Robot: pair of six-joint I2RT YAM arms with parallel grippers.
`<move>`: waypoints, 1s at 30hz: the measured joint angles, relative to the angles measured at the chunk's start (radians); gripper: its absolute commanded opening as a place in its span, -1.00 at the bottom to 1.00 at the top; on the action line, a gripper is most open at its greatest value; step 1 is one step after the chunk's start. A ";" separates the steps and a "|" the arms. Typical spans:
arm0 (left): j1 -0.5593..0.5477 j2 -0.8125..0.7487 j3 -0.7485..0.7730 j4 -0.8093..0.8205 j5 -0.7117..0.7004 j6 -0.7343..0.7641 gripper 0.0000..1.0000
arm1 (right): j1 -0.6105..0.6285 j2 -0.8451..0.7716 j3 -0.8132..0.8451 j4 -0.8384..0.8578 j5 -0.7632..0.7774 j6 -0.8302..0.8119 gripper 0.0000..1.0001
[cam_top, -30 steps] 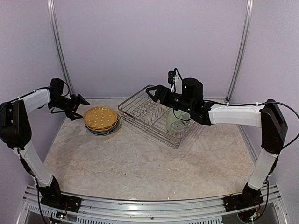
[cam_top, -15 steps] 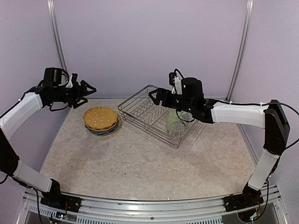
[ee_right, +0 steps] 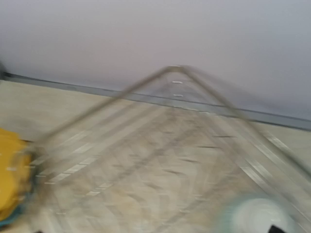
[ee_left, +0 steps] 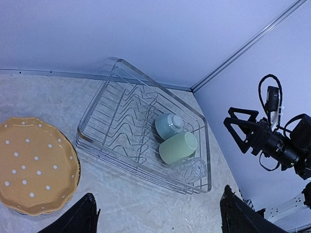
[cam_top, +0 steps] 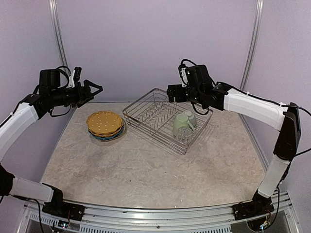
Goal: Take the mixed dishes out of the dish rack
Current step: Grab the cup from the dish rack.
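L gripper (cam_top: 96, 92) left of dish rack (cam_top: 136, 108), R gripper (cam_top: 169, 93) over rack's far edge, both w/ fingers spread, holding nothing.

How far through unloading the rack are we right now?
Done: plate stack sits on the table, orange plate on top.
In hand: nothing; left claw and right claw are open, empty.
Left: pale green mug, light-blue bowl, and clear glass in the dish rack.

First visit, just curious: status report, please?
Both jaws open, empty. Green mug, blue bowl, clear glass in rack; plates stacked outside. Nothing blocking.
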 measured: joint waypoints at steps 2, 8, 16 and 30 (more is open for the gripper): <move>-0.001 0.002 0.000 0.003 0.005 0.000 0.65 | -0.002 0.026 0.049 -0.065 0.052 -0.025 0.99; -0.001 0.020 0.000 0.005 0.019 -0.001 0.65 | -0.019 0.175 0.191 -0.271 0.146 -0.060 1.00; -0.001 0.049 0.000 0.005 0.031 -0.004 0.65 | -0.077 0.307 0.257 -0.435 0.138 -0.039 0.99; -0.001 0.085 0.000 0.005 0.042 -0.009 0.65 | -0.107 0.352 0.302 -0.479 0.031 -0.009 0.91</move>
